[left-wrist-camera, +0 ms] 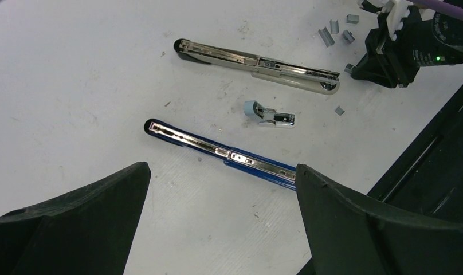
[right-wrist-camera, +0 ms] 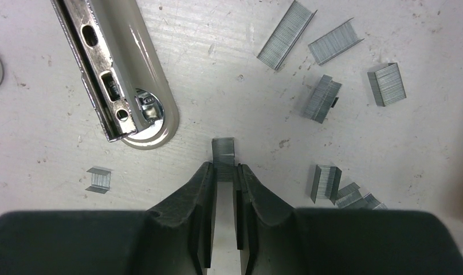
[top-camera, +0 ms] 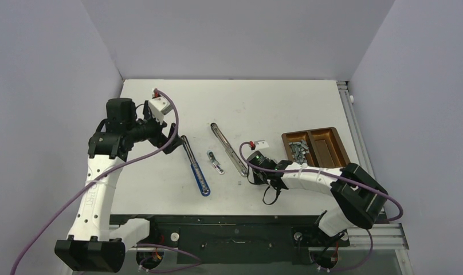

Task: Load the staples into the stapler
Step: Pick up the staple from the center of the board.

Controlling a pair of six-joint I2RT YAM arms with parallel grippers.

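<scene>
Over the white tabletop (top-camera: 263,103), right end effector (right-wrist-camera: 224,168) pinches one staple strip (right-wrist-camera: 223,149); left end effector (left-wrist-camera: 220,169) gapes wide, empty.

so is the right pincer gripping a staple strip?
Yes, the right pincer has both fingertips pressed against the sides of a short staple strip.

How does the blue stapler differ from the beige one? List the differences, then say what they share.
Colour: the blue stapler has a blue body, the beige stapler a cream one. Place: in the top view the blue stapler lies left of the beige stapler. Surroundings: loose staples lie scattered by the beige stapler's end; the blue stapler lies farther from them. Shared: both lie opened out flat on the table, metal channels up.
</scene>
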